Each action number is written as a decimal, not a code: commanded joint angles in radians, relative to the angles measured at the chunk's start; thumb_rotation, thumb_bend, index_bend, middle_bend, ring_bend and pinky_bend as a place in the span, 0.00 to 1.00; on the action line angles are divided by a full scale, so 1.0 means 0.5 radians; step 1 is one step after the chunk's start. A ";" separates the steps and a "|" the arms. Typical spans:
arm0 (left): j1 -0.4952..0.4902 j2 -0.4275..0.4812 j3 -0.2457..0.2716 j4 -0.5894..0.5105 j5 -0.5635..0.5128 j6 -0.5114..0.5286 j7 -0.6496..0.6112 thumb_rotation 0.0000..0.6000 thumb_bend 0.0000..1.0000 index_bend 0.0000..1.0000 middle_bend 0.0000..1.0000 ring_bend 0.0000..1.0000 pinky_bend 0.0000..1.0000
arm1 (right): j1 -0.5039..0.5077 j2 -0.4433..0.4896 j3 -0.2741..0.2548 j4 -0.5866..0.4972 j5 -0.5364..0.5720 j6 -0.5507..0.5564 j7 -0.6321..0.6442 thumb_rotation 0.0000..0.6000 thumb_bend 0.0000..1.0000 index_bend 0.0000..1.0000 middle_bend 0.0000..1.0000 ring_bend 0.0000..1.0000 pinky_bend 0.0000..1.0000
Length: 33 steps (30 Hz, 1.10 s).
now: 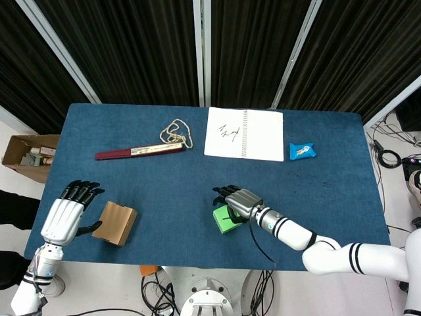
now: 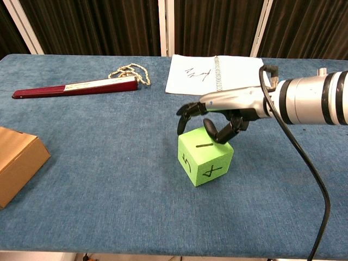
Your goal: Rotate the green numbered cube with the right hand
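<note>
The right hand (image 2: pixel 217 117) arches over the green cube (image 2: pixel 205 157), curled fingertips (image 2: pixel 209 130) touching its top far edge.

right robot hand (image 2: pixel 217 117): fingers curled downward | left robot hand (image 1: pixel 64 219): open, fingers extended

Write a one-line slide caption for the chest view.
Right hand rests its fingertips on top of the green numbered cube on the blue table, notebook behind.
</note>
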 commanded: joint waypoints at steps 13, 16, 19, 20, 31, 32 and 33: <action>0.022 -0.002 0.012 0.009 0.012 0.030 -0.002 1.00 0.00 0.27 0.21 0.17 0.16 | 0.457 -0.088 -0.146 -0.357 0.971 0.513 -1.062 1.00 0.94 0.37 0.00 0.00 0.00; 0.026 0.002 0.012 0.011 0.015 0.038 -0.005 1.00 0.00 0.27 0.21 0.17 0.16 | 0.493 -0.099 -0.163 -0.370 1.017 0.535 -1.095 1.00 0.94 0.39 0.00 0.00 0.00; 0.029 0.005 0.012 0.008 0.020 0.044 -0.003 1.00 0.00 0.27 0.21 0.17 0.16 | 0.517 -0.097 -0.183 -0.395 1.029 0.551 -1.119 1.00 0.95 0.42 0.01 0.00 0.00; 0.029 0.005 0.013 0.007 0.020 0.044 -0.003 1.00 0.00 0.27 0.21 0.17 0.16 | 0.522 -0.092 -0.192 -0.406 1.026 0.556 -1.124 1.00 0.96 0.44 0.02 0.00 0.00; 0.008 -0.001 0.002 -0.008 0.013 0.009 0.025 1.00 0.00 0.27 0.21 0.17 0.16 | 0.498 -0.043 -0.281 -0.416 0.812 0.482 -1.064 1.00 0.98 0.54 0.06 0.00 0.00; 0.005 -0.001 0.000 -0.011 0.011 0.002 0.030 1.00 0.00 0.27 0.21 0.17 0.16 | 0.492 -0.035 -0.282 -0.408 0.773 0.447 -1.033 1.00 0.99 0.55 0.06 0.00 0.00; 0.003 -0.002 -0.001 -0.012 0.008 -0.003 0.033 1.00 0.00 0.27 0.21 0.17 0.16 | 0.488 -0.029 -0.281 -0.399 0.742 0.416 -1.005 1.00 0.99 0.56 0.06 0.00 0.00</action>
